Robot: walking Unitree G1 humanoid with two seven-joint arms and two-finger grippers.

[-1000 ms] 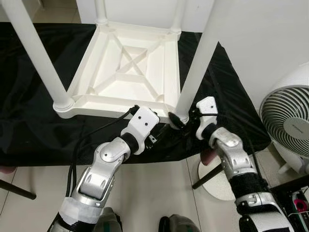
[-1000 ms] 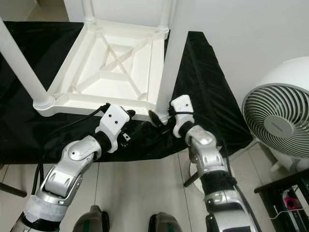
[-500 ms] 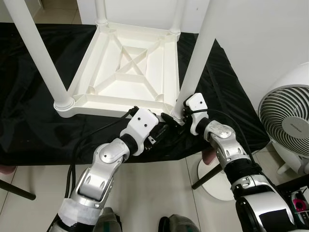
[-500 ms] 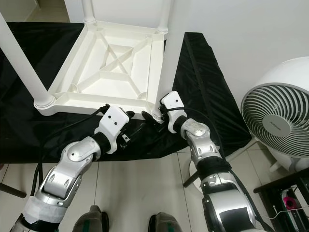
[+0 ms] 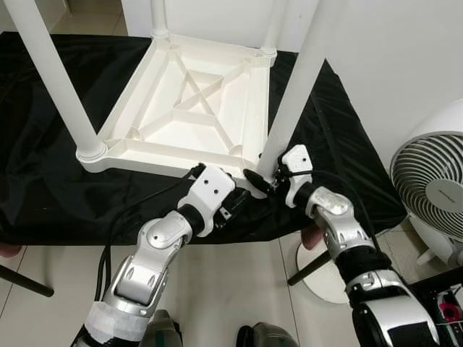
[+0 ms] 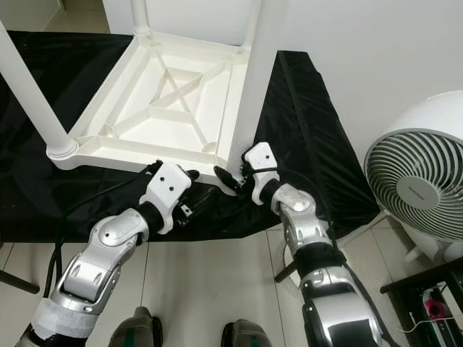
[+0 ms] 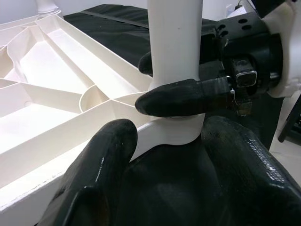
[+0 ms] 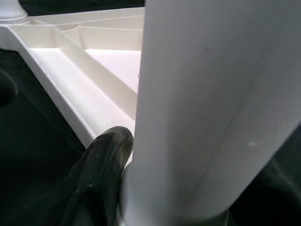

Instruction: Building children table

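One white plastic children's table (image 5: pixel 189 112) lies upside down on a black cloth (image 5: pixel 43 181) that covers a raised surface, with its ribbed underside facing up and a cross brace in the middle. Four white legs stand upward from its corners; the near right leg (image 5: pixel 293 94) rises from the corner closest to the robot's right arm, and the near left leg (image 5: pixel 54 79) rises from the near left corner. The right gripper (image 5: pixel 259 181) is at the foot of the near right leg, its two black fingers (image 7: pixel 181 96) clasped on the leg just above the collar where the leg meets the frame. The left gripper (image 5: pixel 235 199) sits low at the near edge of the table, just beside that same corner, its fingers (image 7: pixel 94 183) spread apart, one at the frame edge and one near the corner socket, holding nothing. A black cable (image 5: pixel 137 206) runs along the left arm. One white fan (image 5: pixel 434 181) stands on the tiled floor (image 5: pixel 231 296) to the right, well apart from the table.
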